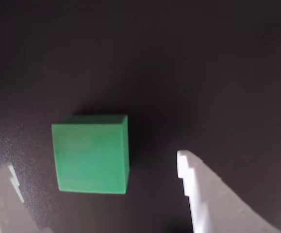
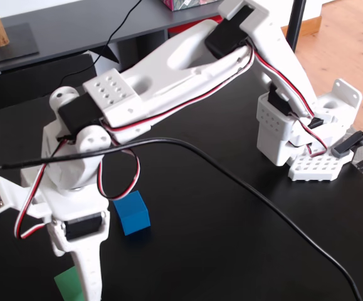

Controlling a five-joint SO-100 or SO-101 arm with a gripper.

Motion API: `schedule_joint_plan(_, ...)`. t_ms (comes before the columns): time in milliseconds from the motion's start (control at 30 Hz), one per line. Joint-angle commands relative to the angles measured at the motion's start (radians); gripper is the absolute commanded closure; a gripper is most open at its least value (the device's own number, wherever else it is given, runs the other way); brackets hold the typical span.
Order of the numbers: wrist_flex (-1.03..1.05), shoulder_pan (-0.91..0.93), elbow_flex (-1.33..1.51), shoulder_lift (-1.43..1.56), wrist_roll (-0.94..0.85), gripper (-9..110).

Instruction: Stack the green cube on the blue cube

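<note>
The green cube (image 1: 91, 154) rests on the black table between my two white fingers in the wrist view. My gripper (image 1: 94, 165) is open, with one fingertip (image 1: 184, 162) to the cube's right and the other at its lower left, both apart from it. In the fixed view the gripper (image 2: 84, 285) points down over the green cube (image 2: 66, 283) at the bottom edge and hides part of it. The blue cube (image 2: 132, 212) sits on the table just right of and behind the gripper; it is out of the wrist view.
A black cable (image 2: 244, 188) runs across the table from the wrist to the lower right. The arm's white base (image 2: 294, 135) stands at the right. A dark shelf (image 2: 56, 31) lies behind the table.
</note>
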Motion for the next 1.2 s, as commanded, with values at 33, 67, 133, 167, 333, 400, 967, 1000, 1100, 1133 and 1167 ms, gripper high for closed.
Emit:
schedule_joint_plan(33,0.005,-0.021,-0.035,0.031,0.025,59)
schedule_joint_plan(67,-0.005,-0.026,-0.025,0.031,0.029,59)
schedule_joint_plan(133,-0.008,-0.037,-0.02,0.029,0.041,59)
schedule_joint_plan(167,-0.014,-0.043,-0.023,0.023,0.052,59)
schedule_joint_plan(333,0.014,-0.058,-0.074,-0.017,0.058,59)
schedule_joint_plan(400,0.017,-0.055,-0.084,-0.028,0.057,59)
schedule_joint_plan(967,-0.029,-0.051,-0.137,-0.038,0.092,60)
schedule_joint_plan(1000,-0.029,-0.049,-0.137,-0.041,0.084,61)
schedule_joint_plan(1100,-0.032,-0.048,-0.137,-0.049,0.074,67)
schedule_joint_plan(1133,-0.031,-0.048,-0.135,-0.051,0.072,69)
schedule_joint_plan(1167,-0.029,-0.048,-0.135,-0.051,0.075,70)
